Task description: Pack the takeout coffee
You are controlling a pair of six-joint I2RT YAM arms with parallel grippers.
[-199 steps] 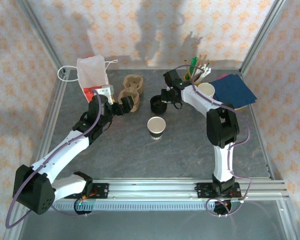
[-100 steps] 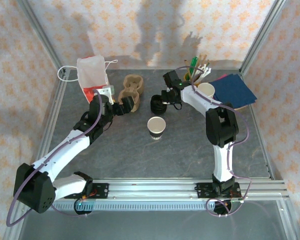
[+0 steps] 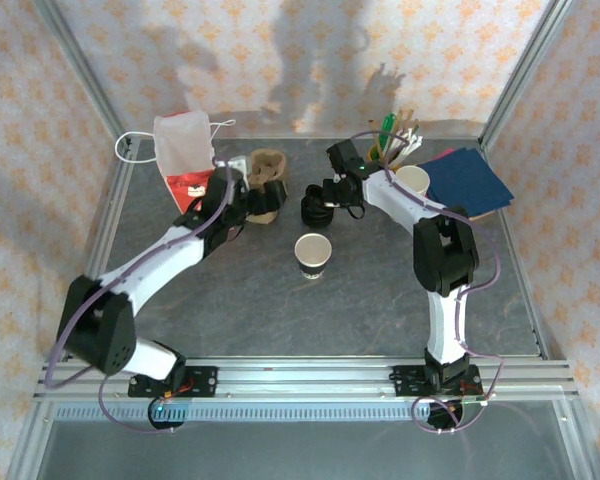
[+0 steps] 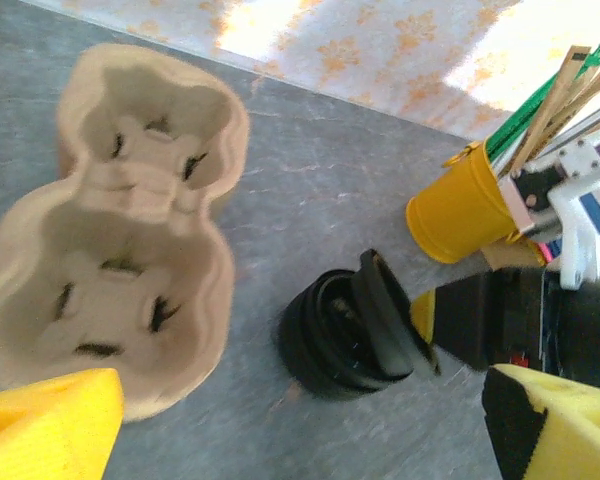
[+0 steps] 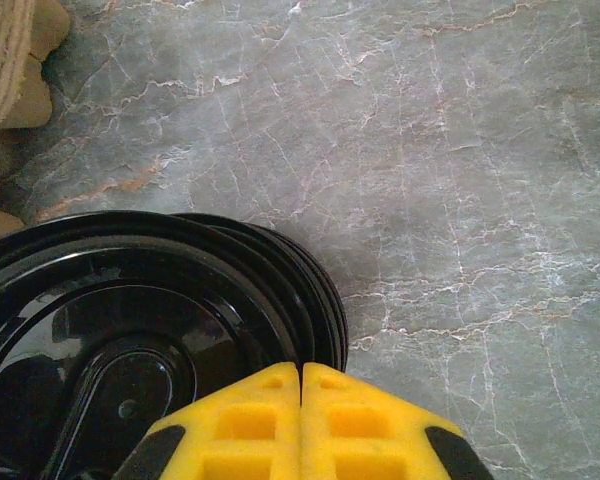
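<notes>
The right gripper (image 5: 300, 370) pinches the rim of the top black lid (image 4: 385, 315), which is tilted off its stack (image 4: 315, 345), while the left gripper (image 3: 264, 197) gapes over the pulp cup carrier (image 4: 120, 250) and the paper cup (image 3: 313, 255) stands apart, base-ward of both.

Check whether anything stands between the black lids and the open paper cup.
Nothing visible does. Bare tabletop separates the black lids from the paper cup; the right gripper is shut on the top lid.
</notes>
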